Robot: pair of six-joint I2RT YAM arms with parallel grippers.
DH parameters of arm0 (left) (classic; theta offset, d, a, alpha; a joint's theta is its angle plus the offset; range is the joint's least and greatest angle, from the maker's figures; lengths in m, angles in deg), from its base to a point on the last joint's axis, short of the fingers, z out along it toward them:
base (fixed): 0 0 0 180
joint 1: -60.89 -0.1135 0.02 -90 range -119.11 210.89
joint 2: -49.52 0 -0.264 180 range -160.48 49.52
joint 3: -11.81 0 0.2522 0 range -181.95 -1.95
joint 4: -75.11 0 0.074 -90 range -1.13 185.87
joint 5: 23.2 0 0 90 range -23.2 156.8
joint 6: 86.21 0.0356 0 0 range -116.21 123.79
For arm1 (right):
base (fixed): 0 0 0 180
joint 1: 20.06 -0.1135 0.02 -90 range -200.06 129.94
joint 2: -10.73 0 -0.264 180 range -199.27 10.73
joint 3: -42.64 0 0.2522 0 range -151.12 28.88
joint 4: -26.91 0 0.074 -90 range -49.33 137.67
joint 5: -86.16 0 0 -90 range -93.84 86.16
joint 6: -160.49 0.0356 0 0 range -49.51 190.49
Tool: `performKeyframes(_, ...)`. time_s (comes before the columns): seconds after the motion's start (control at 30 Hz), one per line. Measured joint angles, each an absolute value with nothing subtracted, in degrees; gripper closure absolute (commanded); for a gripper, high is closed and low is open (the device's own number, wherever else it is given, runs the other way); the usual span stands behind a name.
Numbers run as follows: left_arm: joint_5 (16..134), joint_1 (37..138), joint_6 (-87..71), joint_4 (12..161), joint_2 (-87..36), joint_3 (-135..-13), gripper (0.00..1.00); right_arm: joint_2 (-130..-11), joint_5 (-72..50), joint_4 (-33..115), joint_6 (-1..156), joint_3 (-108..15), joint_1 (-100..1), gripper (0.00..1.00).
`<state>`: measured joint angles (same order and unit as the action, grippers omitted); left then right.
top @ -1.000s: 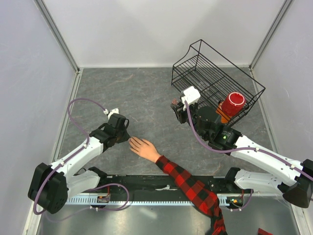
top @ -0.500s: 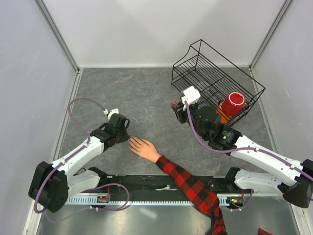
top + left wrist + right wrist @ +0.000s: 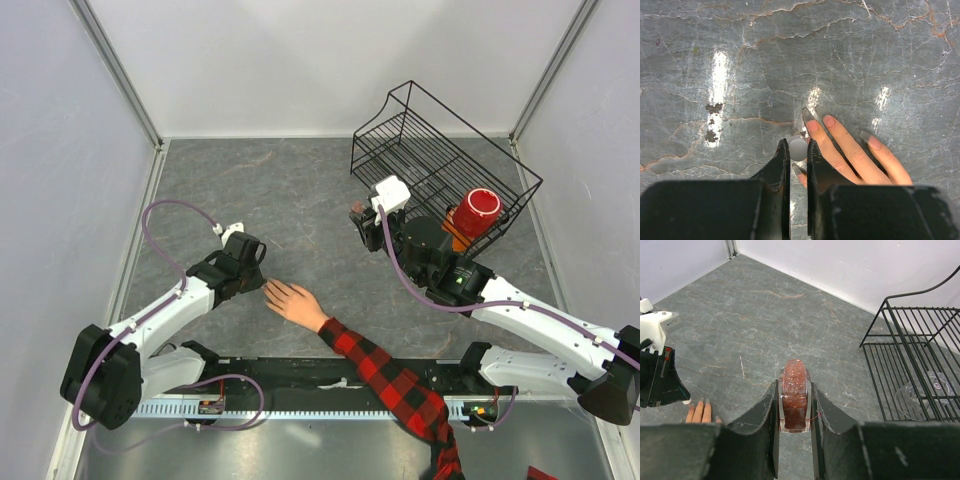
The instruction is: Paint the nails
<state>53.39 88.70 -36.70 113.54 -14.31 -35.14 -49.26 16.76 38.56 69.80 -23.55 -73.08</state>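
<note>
Your left gripper (image 3: pixel 798 151), pinching a small white round cap (image 3: pixel 798 148), may smear skin beyond the pale hand's nails (image 3: pixel 812 126). Your right gripper (image 3: pixel 793 387) clamps the dark-red glittery bottle (image 3: pixel 794 401); tilting it could spill polish.

The top camera looked almost straight down from high up, taking in the whole bench (image 3: pixel 300 190). The left wrist camera hung close over the pale hand (image 3: pixel 850 155), facing down. The right wrist camera looked forward, low, sharing that hand at lower left, with the wire basket (image 3: pixel 890 344) at right.

White arms (image 3: pixel 165 310), black joints (image 3: pixel 100 385), purple cables (image 3: pixel 150 215), black fingers (image 3: pixel 781 172).
</note>
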Motion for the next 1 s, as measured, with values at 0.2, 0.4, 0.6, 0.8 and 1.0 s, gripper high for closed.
performKeyframes(0.2, 53.3, 88.7, -36.7, 113.2, -14.6, -35.1, 0.98, -49.5, 16.5, 38.6, 70.3, -23.5, -73.1, 1.0)
performKeyframes(0.4, 53.3, 88.7, -36.7, 112.3, -15.1, -35.1, 0.98, -50.0, 16.4, 38.6, 70.9, -23.5, -73.0, 1.0)
performKeyframes(0.6, 53.2, 88.7, -36.7, 111.9, -15.5, -35.1, 0.98, -50.2, 16.0, 38.6, 71.0, -23.5, -72.7, 1.0)
performKeyframes(0.8, 52.7, 88.7, -36.7, 111.8, -15.6, -35.1, 0.98, -50.3, 15.8, 38.6, 71.2, -23.5, -72.7, 1.0)
performKeyframes(1.0, 52.1, 88.7, -36.7, 111.6, -15.6, -35.1, 0.98, -50.6, 15.5, 38.6, 71.3, -23.5, -72.6, 1.0)
